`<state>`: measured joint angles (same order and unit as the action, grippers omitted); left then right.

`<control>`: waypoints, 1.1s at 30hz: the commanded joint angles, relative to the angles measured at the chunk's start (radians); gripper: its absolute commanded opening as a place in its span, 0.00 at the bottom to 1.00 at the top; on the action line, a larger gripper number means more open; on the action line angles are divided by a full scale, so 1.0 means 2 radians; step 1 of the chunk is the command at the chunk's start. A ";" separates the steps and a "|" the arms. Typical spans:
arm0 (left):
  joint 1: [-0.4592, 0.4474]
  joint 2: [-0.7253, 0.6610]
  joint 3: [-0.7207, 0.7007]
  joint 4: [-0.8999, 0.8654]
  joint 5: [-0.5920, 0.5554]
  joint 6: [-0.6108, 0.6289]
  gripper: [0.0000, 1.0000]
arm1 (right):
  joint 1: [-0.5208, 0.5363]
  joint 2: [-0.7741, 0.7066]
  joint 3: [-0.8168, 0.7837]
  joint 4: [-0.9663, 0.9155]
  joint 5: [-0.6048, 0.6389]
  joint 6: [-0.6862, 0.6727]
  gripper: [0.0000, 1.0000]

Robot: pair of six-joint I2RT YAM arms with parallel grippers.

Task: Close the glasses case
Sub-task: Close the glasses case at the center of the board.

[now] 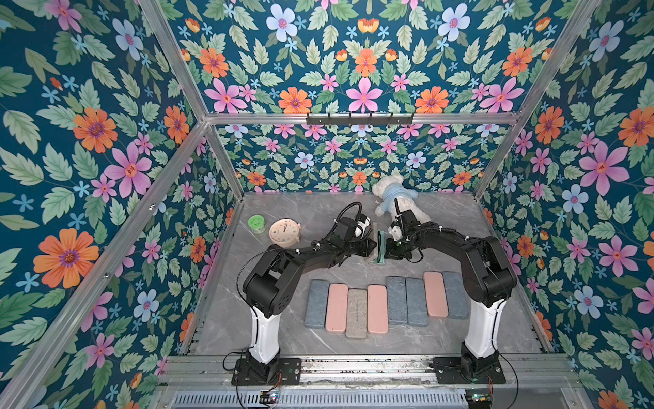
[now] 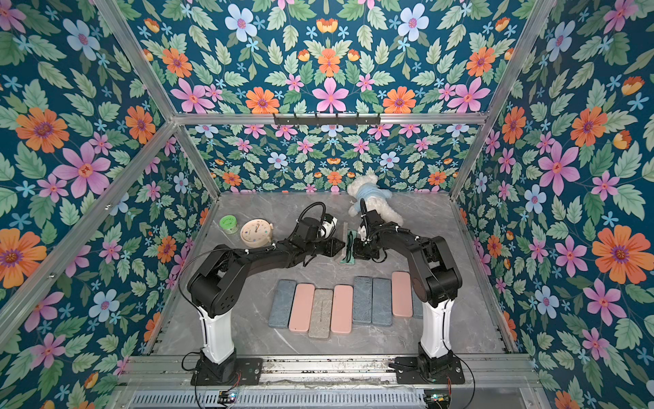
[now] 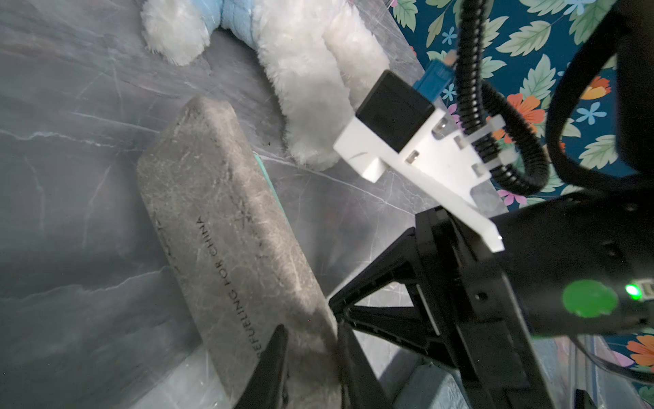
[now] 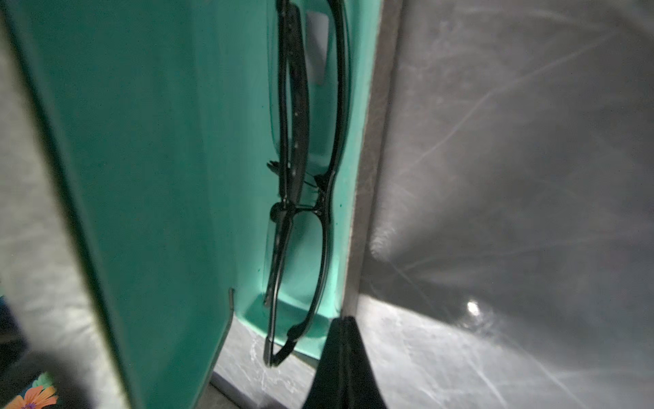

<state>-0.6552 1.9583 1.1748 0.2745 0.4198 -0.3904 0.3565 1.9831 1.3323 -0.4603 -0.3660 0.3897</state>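
Note:
The glasses case [image 1: 378, 248] [image 2: 348, 248] lies open mid-table between both arms. Its grey lid [image 3: 226, 219], printed with black lettering, stands nearly upright, teal lining [image 4: 141, 177] facing the base. Black-framed glasses [image 4: 304, 177] lie folded in the teal base. My left gripper [image 3: 315, 354] [image 1: 369, 248] is shut on the lid near one end, one finger [image 3: 272, 364] on the outer face and the other at its rim. My right gripper [image 4: 345, 329] [image 1: 388, 248] is shut and empty. Its tip rests at the base's outer rim [image 4: 364, 198].
A row of closed cases [image 1: 385, 304] in blue, pink and grey lies nearer the arm bases. A cream clock [image 1: 284, 232] and a green-lidded jar [image 1: 256, 223] stand at the left. A white teddy bear [image 1: 393, 194] lies at the back, close behind the grippers.

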 commanded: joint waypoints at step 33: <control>0.002 -0.010 -0.015 -0.021 -0.014 -0.018 0.43 | 0.002 0.003 -0.003 0.005 -0.002 -0.003 0.04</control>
<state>-0.6617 1.9503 1.1500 0.2028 0.4122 -0.4034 0.3588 1.9949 1.3296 -0.4522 -0.3626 0.3897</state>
